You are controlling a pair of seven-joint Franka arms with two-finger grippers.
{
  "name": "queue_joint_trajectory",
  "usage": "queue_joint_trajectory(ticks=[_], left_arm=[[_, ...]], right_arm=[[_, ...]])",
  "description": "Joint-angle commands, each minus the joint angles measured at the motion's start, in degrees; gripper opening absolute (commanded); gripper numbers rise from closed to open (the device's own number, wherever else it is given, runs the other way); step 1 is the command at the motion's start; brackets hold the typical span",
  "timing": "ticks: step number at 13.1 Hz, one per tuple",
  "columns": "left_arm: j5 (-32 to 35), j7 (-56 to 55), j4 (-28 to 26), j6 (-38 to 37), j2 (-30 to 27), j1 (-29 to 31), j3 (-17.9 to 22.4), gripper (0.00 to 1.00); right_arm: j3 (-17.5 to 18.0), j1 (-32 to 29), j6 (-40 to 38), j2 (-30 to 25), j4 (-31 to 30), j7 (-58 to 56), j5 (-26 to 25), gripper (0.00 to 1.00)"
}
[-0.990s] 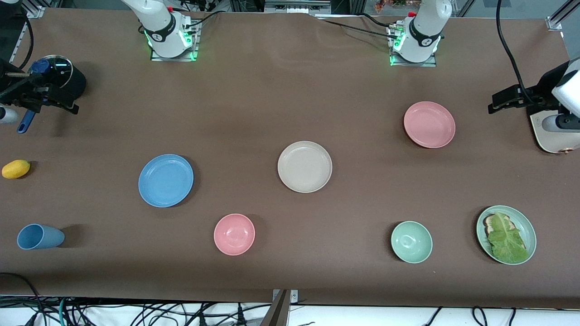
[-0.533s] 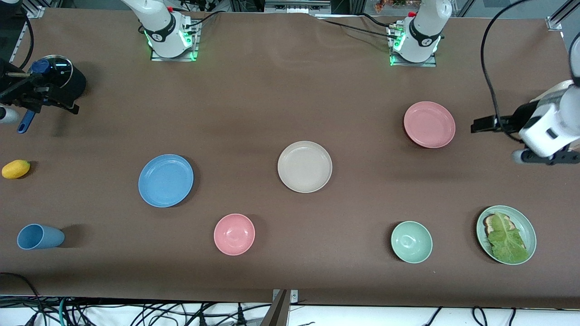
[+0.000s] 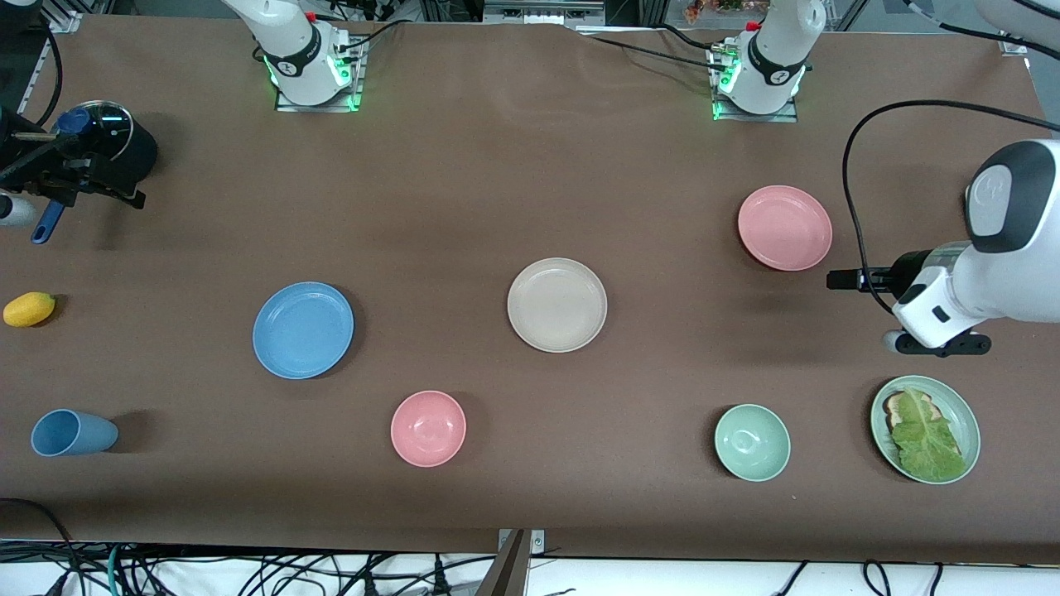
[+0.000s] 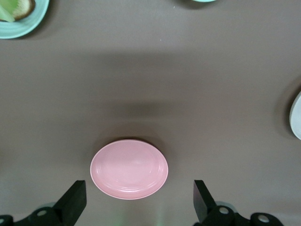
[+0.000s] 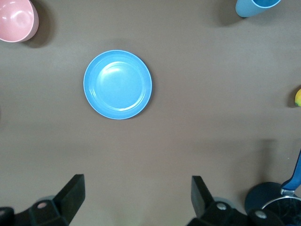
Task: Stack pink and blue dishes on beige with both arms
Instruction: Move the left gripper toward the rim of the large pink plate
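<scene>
**Two plates, a hand for each**

I set my clock on the beige plate (image 3: 556,305) mid-counter (image 3: 497,165), twelve toward my bases. The blue plate (image 3: 303,330) lies at nine: flat, round, low-rimmed. It is well apart from my right hand (image 5: 136,200), which hangs released over the counter's right-arm end. The pink plate (image 3: 784,228), equal in size, sits at two. My left hand (image 4: 140,200) hangs released just beside it, so that hand is nearer its plate.

A pink bowl (image 3: 428,428), green bowl (image 3: 752,442), blue cup (image 3: 71,433) and lemon (image 3: 29,309) sit apart.
</scene>
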Motion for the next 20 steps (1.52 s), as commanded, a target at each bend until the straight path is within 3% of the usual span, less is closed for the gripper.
queue_joint_trajectory(ticks=[1,5,9,11,13,17,20], left_arm=[[2.3,0.9,2.0,-0.4,1.7,-0.7,0.0,1.00],[1.5,1.2,-1.2,2.3,2.9,0.0,0.2,1.00],[0.0,2.9,-24.4,21.1,-9.1,1.9,0.4,1.00],[-5.2,12.7,-32.6,28.6,-11.8,3.4,3.1,1.00],[-11.2,22.8,-37.8,32.8,-12.2,3.4,6.9,1.00],[-14.5,29.6,-46.4,39.3,-14.9,4.4,8.2,1.00],[-20.7,39.3,-51.8,43.7,-15.4,6.9,8.2,1.00]], right_arm=[[0.2,0.1,-0.4,0.0,0.9,-0.6,-0.7,1.00],[0.1,0.0,-0.2,0.3,0.9,-0.6,-0.7,1.00],[-0.3,-0.1,0.0,0.4,1.0,-0.6,-1.1,1.00],[-0.5,-0.3,0.2,0.4,0.9,-0.5,-0.9,1.00],[-0.4,-0.2,0.7,0.5,1.0,-0.5,-0.9,1.00],[-0.3,-0.2,0.4,0.4,0.9,-0.5,-0.7,1.00],[-0.4,-0.2,0.4,0.5,0.9,-0.5,-0.7,1.00]])
